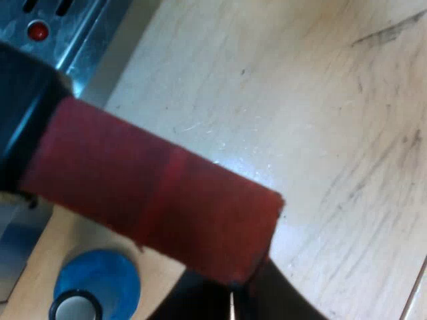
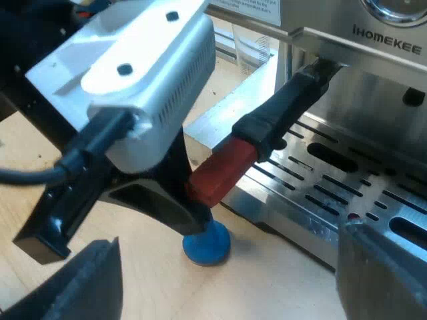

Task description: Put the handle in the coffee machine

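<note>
At the front of the espresso machine [image 2: 373,100], one holder [image 2: 287,107] runs its handle up under the brushed-metal head. Whether it is locked in cannot be told, as its metal part is hidden. The handle is a matte black bar, thickening into a collar where it meets the red end [image 2: 220,170]. That end is a squared block of dull red with a cut-flat tip, and it projects past the edge of the drip tray [image 2: 347,180], out over the bench [image 1: 333,133].

The tray is polished metal, pierced by long slots in rows. The bench is pale wood with fine grain and dark scuffs.

The left gripper [image 2: 190,210] is at the red end, with its black body against the underside of the block. In the left wrist view the red end [image 1: 153,193] lies close across the camera. Whether the jaws clamp it cannot be told.

The right gripper [image 2: 227,283] hangs above the bench before the tray. Its jaws are spread wide, holding nothing and touching nothing.

One tamper [image 2: 207,243], blue and round, stands on the bench just beneath the red end and near the tray's edge.

Count: one machine, one holder, one tamper, two grippers.
</note>
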You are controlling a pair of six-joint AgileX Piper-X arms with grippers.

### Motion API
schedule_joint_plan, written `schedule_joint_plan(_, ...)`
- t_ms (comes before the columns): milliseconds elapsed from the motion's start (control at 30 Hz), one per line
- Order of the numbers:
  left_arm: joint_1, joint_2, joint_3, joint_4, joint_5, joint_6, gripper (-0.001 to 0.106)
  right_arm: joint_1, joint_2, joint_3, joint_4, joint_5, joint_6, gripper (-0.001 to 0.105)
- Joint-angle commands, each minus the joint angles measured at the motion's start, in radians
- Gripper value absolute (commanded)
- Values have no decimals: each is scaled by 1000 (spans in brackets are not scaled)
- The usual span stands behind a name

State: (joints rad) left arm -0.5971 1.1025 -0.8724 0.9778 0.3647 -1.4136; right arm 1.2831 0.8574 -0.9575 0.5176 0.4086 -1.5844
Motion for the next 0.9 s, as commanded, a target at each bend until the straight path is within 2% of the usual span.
schedule_joint_plan(33,43,-8,-18,-4,49,9,0,3,-9,-2,-5,5,-3,68)
schedule_joint_plan(133,98,-20,-18,17,49,9,0,3,-9,-2,-5,5,-3,68)
schedule_joint_plan(267,162,-71,-18,57,49,49,0,3,-9,-2,-5,5,-3,68)
schedule_joint_plan(600,235,-236,-18,73,49,55,0,3,-9,-2,-5,5,-3,68)
schedule_joint_plan(800,295,-311,-18,73,46,-2,0,3,-9,-2,-5,5,-3,68)
schedule_joint_plan(900,329,-333,-18,73,46,-3,0,3,-9,-2,-5,5,-3,68)
